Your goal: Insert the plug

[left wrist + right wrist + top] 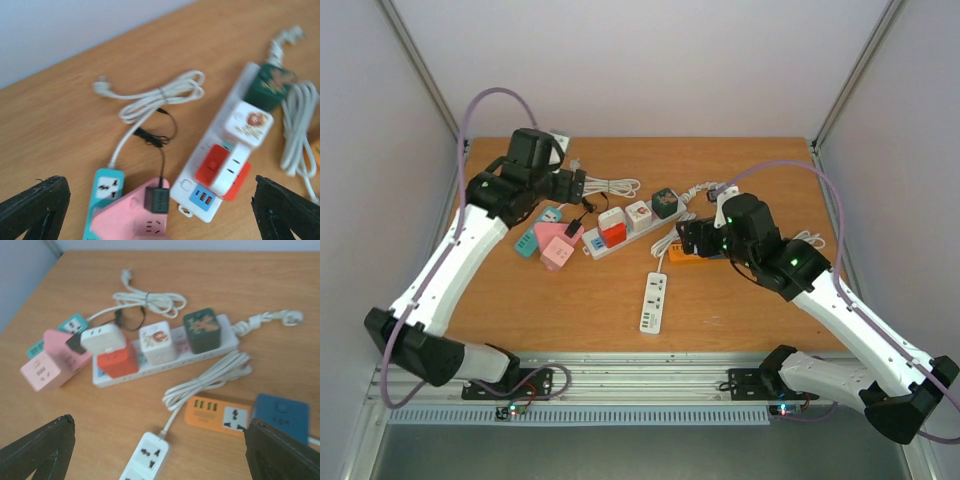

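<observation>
The black plug (156, 200) is sitting in the pink socket (125, 217) on the desk (610, 310), seemingly inserted already, while the left gripper (577, 185) and right gripper (685, 238) are hanging wide open, holding nothing.

The left arm (460, 262) and right arm (860, 325) have white shells and black joints. A lilac cable (498, 92) trails each. Green lights (793, 263) dot the right one

Pink block (125, 220), blk plug (156, 201), white strip (200, 357), red adapter (117, 361), white cube (156, 342) (reddish print), dk-green cube (201, 330) w/ pattern, orange strip (215, 415).
</observation>
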Motion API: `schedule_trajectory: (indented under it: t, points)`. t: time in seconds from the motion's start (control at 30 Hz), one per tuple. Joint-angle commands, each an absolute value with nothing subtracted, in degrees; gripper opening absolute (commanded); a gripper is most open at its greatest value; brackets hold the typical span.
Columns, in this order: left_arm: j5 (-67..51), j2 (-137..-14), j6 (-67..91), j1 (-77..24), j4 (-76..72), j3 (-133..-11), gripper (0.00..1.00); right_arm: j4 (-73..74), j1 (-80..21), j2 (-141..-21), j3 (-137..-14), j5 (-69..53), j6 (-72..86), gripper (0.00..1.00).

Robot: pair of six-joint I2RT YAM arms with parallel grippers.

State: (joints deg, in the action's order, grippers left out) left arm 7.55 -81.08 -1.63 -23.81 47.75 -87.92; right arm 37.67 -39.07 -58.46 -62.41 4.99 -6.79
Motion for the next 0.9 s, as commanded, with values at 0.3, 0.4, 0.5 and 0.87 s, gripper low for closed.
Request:
schedule_trajectory:
  t: [0.3,0.4,0.5,0.87]
  points:
    - [12.0,-53.7,16.9,-23.6,54.0,-70.7,0.99,52.6,-36.7,-61.4,-69.9,26.5,2.1,0.94]
    - [19.5,-47.2,17.8,-23.7,53.9,-66.6,0.99,55.7,-34.8,-59.4,-69.8,29.2,2.9,0.95]
    - [26.2,-42.2,20.1,-23.6,55.1,-65.0,0.99,57.3,-33.5,-54.8,-68.9,36.5,3.1,0.96]
    - [22.8,-29.4,16.7,-23.6,50.5,-62.7,0.99,57.3,-33.4,-37.7,-67.5,44.6,1.7,0.98]
